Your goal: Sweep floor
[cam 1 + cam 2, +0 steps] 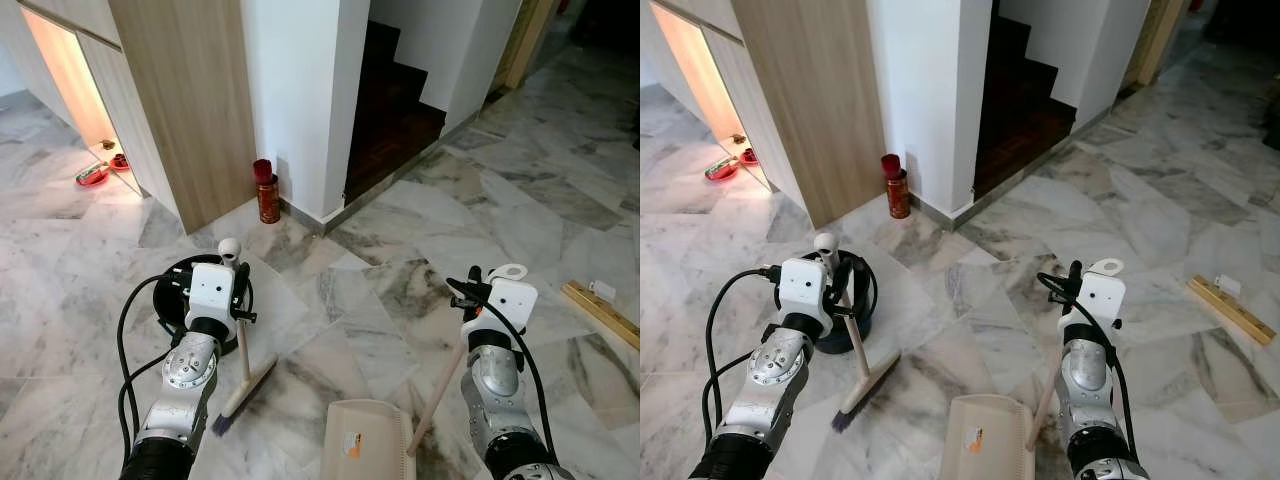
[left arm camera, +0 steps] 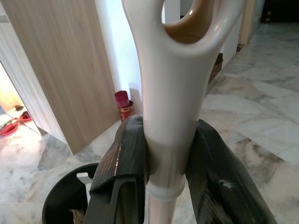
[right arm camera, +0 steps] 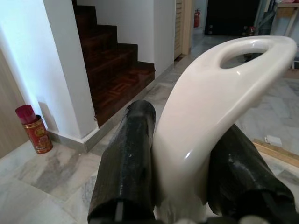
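A: Jaw state, both arms?

B: Left gripper (image 2: pixel 161 172) clenched on the broom (image 1: pixel 243 372) handle just under its looped white cap; brush head rests on the marble floor (image 1: pixel 560 200) beside a black bin (image 1: pixel 862 300). Right gripper (image 3: pixel 182 175) clenched on the dustpan (image 1: pixel 365 440) handle's white loop; the cream pan sits on the floor between the arms.

A: Any writing?

B: Orange sticker on the pan, text unreadable. Red tin (image 1: pixel 267 197) carries gold markings, illegible.

A: Room?

B: Grey-veined marble tiles, white wall, wood-panelled cabinet (image 1: pixel 180 90), dark wooden stairs (image 1: pixel 395 110), red bowls (image 1: pixel 93 176) in a lit recess, a wooden strip (image 1: pixel 598 312) on the floor at right.
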Motion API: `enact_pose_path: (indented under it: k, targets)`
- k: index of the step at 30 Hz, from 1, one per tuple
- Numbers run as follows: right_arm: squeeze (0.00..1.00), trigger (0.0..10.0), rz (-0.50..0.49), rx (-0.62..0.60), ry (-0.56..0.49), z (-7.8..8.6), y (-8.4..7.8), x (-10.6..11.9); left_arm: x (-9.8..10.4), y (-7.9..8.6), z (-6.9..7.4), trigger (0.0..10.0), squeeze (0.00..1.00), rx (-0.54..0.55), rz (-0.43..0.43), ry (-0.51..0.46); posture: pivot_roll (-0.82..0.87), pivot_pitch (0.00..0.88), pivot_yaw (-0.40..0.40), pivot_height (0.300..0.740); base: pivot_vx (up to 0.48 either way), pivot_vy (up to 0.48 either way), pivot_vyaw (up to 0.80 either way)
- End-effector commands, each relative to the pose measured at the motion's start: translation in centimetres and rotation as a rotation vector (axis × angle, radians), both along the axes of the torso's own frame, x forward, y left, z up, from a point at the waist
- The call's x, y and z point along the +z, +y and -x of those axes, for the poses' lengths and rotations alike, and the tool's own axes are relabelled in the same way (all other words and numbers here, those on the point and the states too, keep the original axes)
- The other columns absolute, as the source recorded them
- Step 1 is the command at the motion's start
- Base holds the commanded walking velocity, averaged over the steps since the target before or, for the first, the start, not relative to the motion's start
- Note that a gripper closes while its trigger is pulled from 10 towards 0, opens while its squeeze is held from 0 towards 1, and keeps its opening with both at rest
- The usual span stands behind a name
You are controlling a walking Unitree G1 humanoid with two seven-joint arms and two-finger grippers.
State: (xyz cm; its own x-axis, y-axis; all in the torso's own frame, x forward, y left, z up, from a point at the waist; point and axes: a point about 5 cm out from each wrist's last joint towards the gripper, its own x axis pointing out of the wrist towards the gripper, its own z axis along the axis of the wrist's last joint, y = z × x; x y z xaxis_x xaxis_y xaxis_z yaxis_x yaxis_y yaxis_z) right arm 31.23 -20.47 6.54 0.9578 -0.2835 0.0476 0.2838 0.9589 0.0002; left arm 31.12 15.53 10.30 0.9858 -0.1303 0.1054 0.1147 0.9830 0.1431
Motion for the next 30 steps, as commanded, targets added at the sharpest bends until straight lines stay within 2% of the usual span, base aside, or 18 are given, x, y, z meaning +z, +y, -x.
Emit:
enact_pose_path:
  k: [1, 5, 8, 11, 30]
  targets:
    - [0.00, 10.0, 0.005, 0.003, -0.019, -0.32, 0.12, 0.55, 1.21, 0.13, -0.17, 10.0, 0.00, 0.004, -0.013, -0.061, 0.09, 0.000, -0.024, 0.740, 0.000, 0.000, -0.79]
    - [0.00, 10.0, 0.005, 0.004, -0.018, -0.30, 0.20, 0.51, 1.16, 0.37, -0.15, 10.0, 0.00, 0.014, -0.026, -0.055, 0.09, 0.003, -0.025, 0.740, 0.000, 0.000, -0.78]
    - [0.00, 10.0, 0.004, 0.007, -0.015, -0.36, 0.32, 0.49, 1.01, 0.63, -0.20, 10.0, 0.00, 0.034, -0.081, -0.048, 0.09, 0.010, -0.025, 0.740, 0.000, -0.315, -0.79]
    - [0.00, 10.0, 0.005, 0.006, -0.016, -0.40, 0.32, 0.54, 1.07, 0.69, -0.20, 10.0, 0.00, 0.040, -0.058, -0.051, 0.10, 0.014, -0.025, 0.740, 0.000, -0.472, -0.78]
    - [0.00, 10.0, 0.000, 0.007, -0.009, -0.65, 0.32, 0.59, 1.25, 0.65, -0.31, 10.0, 0.00, 0.043, -0.051, -0.062, 0.11, 0.000, -0.031, 0.740, 0.000, 0.000, -0.78]
